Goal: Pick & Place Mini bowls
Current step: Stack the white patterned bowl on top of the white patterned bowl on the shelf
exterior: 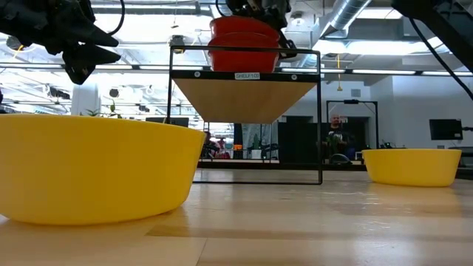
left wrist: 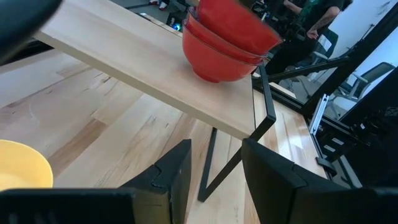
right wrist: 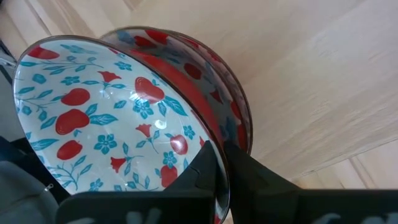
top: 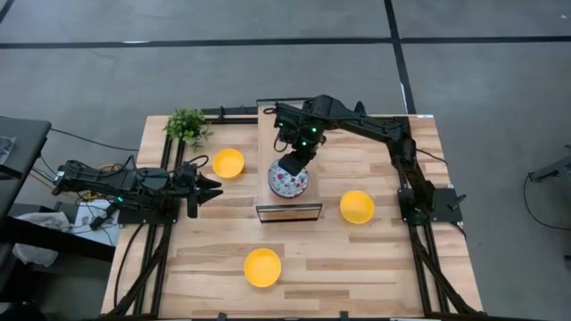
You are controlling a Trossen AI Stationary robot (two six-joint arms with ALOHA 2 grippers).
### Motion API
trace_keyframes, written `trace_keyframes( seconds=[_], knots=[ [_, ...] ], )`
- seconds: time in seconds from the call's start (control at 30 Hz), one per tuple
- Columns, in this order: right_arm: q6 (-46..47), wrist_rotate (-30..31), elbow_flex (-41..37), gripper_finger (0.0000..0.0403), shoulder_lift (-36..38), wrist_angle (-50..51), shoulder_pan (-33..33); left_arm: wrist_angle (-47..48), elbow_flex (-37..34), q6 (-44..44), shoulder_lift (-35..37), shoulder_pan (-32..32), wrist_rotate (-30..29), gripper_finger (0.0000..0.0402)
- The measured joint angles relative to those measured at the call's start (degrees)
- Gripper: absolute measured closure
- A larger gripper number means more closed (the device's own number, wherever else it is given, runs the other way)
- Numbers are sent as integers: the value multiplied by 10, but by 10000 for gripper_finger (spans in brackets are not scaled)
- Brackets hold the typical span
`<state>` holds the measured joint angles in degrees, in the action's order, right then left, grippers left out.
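The right hand [right wrist: 214, 171] pinches the rim of the top floral bowl [top: 288, 181], seating it in the stack on the raised shelf [top: 288, 212], apparently to gather the patterned set there. Three yellow bowls [top: 262, 267] lie scattered on the bench [top: 401, 267], while the left hand [top: 207, 189] waits with fingers apart near the bench's left edge.

The right arm reaches across the upper middle of the high view. Its gripper [top: 292, 167] points down, fingers pinched tight. The left arm rests at the left side, its gripper [top: 207, 187] with fingers apart.
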<state>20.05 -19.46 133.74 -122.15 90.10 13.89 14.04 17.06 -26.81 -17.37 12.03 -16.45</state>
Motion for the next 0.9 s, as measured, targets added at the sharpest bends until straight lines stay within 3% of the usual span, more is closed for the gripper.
trace_keyframes(
  seconds=[0.9],
  knots=[
    [-1, -15, -1, 341, 0, -1, 0, 0, 0, 0, 0, 0, 0, 262]
  ],
)
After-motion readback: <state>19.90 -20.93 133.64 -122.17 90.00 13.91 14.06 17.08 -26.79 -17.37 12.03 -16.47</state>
